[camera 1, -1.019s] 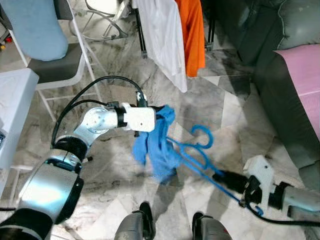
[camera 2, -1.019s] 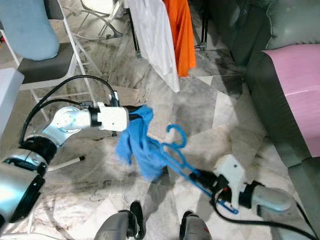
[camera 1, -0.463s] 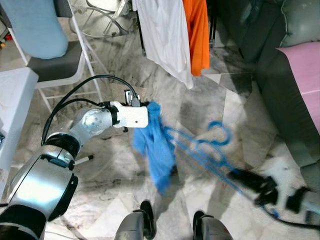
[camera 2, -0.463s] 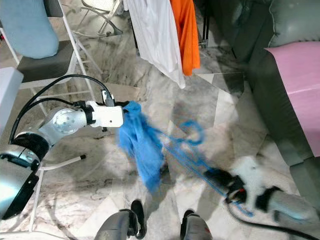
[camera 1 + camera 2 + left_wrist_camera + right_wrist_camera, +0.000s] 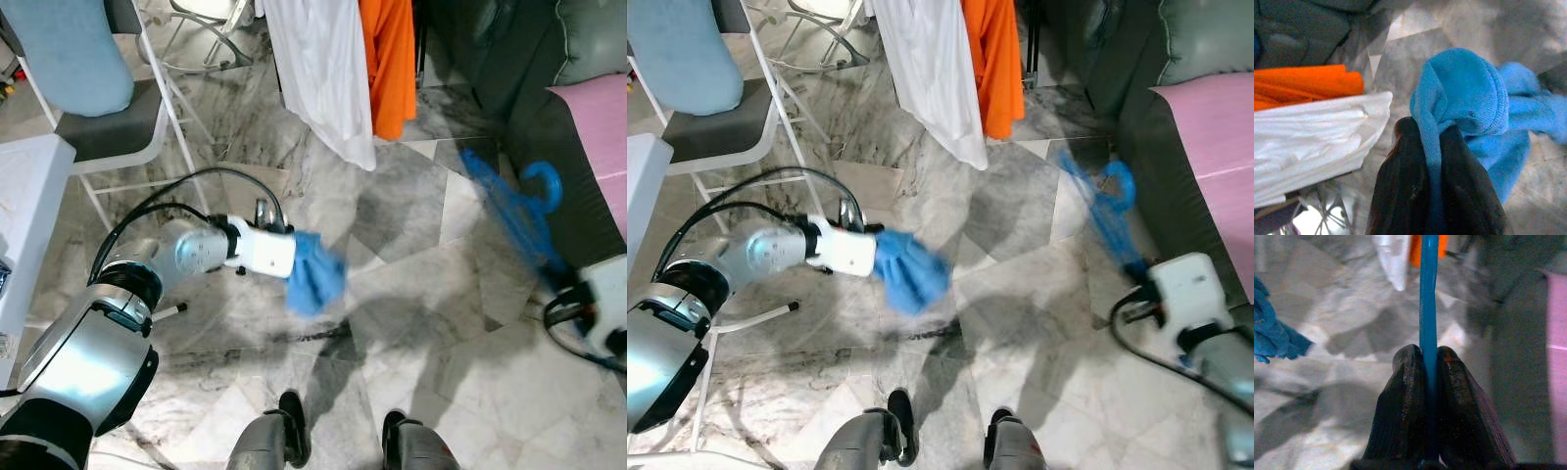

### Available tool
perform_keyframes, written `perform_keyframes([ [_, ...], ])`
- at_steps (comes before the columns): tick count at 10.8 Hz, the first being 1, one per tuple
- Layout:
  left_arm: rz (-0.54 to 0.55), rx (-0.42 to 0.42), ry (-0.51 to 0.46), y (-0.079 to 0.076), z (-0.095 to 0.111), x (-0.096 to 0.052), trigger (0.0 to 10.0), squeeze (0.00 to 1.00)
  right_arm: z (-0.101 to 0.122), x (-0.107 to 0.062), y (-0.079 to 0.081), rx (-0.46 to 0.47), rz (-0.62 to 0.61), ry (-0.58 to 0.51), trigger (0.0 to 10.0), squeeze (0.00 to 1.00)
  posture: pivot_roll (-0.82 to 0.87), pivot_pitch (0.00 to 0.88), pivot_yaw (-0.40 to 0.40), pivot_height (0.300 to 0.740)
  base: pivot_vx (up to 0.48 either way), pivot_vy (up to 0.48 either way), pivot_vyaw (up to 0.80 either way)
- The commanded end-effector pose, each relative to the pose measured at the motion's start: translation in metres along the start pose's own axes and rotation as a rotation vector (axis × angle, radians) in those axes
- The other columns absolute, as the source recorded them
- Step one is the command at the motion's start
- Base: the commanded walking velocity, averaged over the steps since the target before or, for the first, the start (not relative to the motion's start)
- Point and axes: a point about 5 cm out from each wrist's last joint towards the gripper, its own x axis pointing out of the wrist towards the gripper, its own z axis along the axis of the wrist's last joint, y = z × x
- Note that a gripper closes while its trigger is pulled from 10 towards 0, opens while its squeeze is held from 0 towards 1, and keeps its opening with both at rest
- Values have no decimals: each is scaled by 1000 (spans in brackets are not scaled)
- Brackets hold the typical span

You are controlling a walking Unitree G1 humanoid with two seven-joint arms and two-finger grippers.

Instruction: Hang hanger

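Note:
A blue plastic hanger (image 5: 519,211), blurred, stands up off the floor at the right, in front of the sofa. My right gripper (image 5: 1138,270) is shut on one end of it; the right wrist view has it pinched between the black fingers (image 5: 1405,396). A bunched blue cloth (image 5: 315,279) hangs over the marble floor at centre left. It is apart from the hanger. My left gripper (image 5: 1426,128) is shut on a fold of the cloth (image 5: 1464,93), which hides the fingertips in the eye views.
A white shirt (image 5: 323,69) and an orange garment (image 5: 389,59) hang at the top centre. A grey sofa (image 5: 549,127) with a pink cover (image 5: 598,108) is at the right. A folding chair (image 5: 108,122) and a white table (image 5: 24,196) stand at the left.
The hanger has come out of the blue cloth. My right arm has swung it right and upward toward the sofa. The cloth stays bunched in my left gripper, slightly lower.

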Motion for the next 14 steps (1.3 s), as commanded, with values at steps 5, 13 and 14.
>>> perform_keyframes([
  [5, 181, 80, -133, 29, 13, -7, 10000, 0, 10, -21, 60, 135, 532, -54, 10000, 0, -142, 305, 152, 740, 0, 0, 0],
  [13, 279, 81, -118, 46, 13, -10, 10000, 0, 8, -33, 64, 177, 607, -22, 10000, 0, -144, 310, 160, 740, 0, 0, 0],
  [14, 292, 82, -136, 48, 15, -11, 10000, 0, 8, -32, 67, 181, 614, -22, 10000, 0, -142, 312, 162, 740, 0, 0, 0],
])
